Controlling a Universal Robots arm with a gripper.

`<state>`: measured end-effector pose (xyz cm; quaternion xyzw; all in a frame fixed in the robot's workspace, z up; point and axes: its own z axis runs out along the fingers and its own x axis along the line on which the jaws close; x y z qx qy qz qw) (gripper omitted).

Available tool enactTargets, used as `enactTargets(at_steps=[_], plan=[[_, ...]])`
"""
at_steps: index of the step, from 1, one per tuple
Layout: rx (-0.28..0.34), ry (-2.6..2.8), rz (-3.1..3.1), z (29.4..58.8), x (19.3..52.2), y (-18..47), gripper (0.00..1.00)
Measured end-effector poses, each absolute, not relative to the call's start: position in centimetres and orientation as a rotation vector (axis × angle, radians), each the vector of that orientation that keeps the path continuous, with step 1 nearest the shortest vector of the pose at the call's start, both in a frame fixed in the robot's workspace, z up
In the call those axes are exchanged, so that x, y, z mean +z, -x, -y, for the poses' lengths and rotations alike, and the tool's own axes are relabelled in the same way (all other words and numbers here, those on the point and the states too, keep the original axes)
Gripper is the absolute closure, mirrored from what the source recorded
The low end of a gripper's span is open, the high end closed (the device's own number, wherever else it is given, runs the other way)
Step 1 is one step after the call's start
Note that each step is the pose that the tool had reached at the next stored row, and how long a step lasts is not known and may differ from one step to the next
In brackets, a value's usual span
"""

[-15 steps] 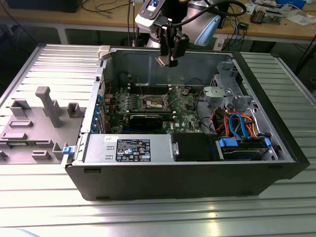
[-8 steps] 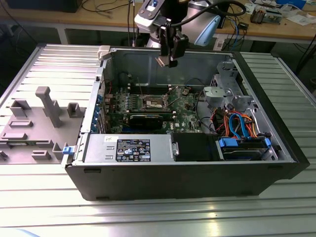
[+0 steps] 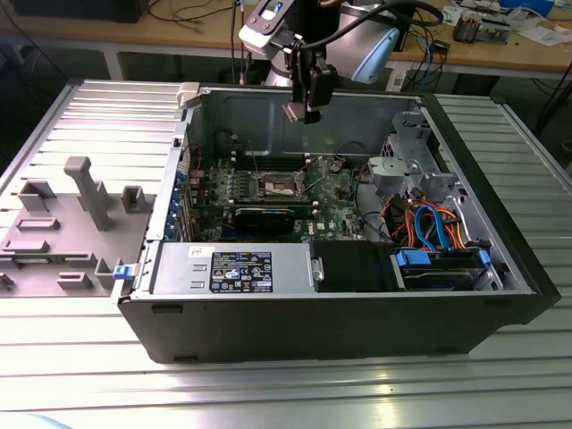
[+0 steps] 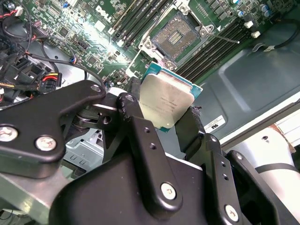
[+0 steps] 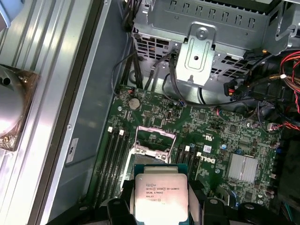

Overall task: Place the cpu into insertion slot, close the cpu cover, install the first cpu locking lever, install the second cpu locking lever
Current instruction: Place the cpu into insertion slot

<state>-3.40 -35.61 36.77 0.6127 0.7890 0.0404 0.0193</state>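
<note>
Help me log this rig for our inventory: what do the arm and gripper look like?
The arm is silver-grey tube with a light blue joint cap, black cables looped around it. The gripper is matte black; its fingers are flat linkage bars fastened with silver screws.

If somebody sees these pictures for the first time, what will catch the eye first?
First, the small square chip with a flat silver-grey metal top, gripped at its edges by the black claw in both wrist views. Next, the empty square socket with a dark centre on the green circuit board beneath it, inside the big black computer case.
</note>
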Motion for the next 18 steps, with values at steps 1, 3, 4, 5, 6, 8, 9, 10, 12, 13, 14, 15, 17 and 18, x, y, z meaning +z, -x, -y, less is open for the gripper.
enactTargets(at_steps=[1, 3, 4, 5, 6, 8, 9, 10, 12, 13, 14, 15, 17, 18], plan=[[0.126, -1.902, -2.448, 35.61, 36.76, 3.40, 0.46], [0.125, -1.902, -2.448, 35.61, 36.77, 3.40, 0.46], [0.125, -1.902, -2.448, 35.61, 36.77, 3.40, 0.46], [0.125, -1.902, -2.448, 35.61, 36.77, 3.40, 0.46], [0.125, -1.902, -2.448, 35.61, 36.76, 3.40, 0.46], [0.126, -1.902, -2.448, 35.61, 36.76, 3.40, 0.46], [0.126, -1.902, -2.448, 35.61, 36.76, 3.40, 0.46], [0.125, -1.902, -2.448, 35.61, 36.77, 3.40, 0.46], [0.125, -1.905, -2.446, 35.62, 36.77, 3.40, 0.46], [0.125, -1.908, -2.443, 35.61, 36.76, 3.40, 0.46], [0.125, -1.919, -2.434, 35.61, 36.75, 3.40, 0.46], [0.124, -1.932, -2.423, 35.61, 36.73, 3.40, 0.46], [0.123, -1.960, -2.400, 35.61, 36.71, 3.40, 0.46], [0.123, -1.982, -2.381, 35.61, 36.69, 3.40, 0.46]])
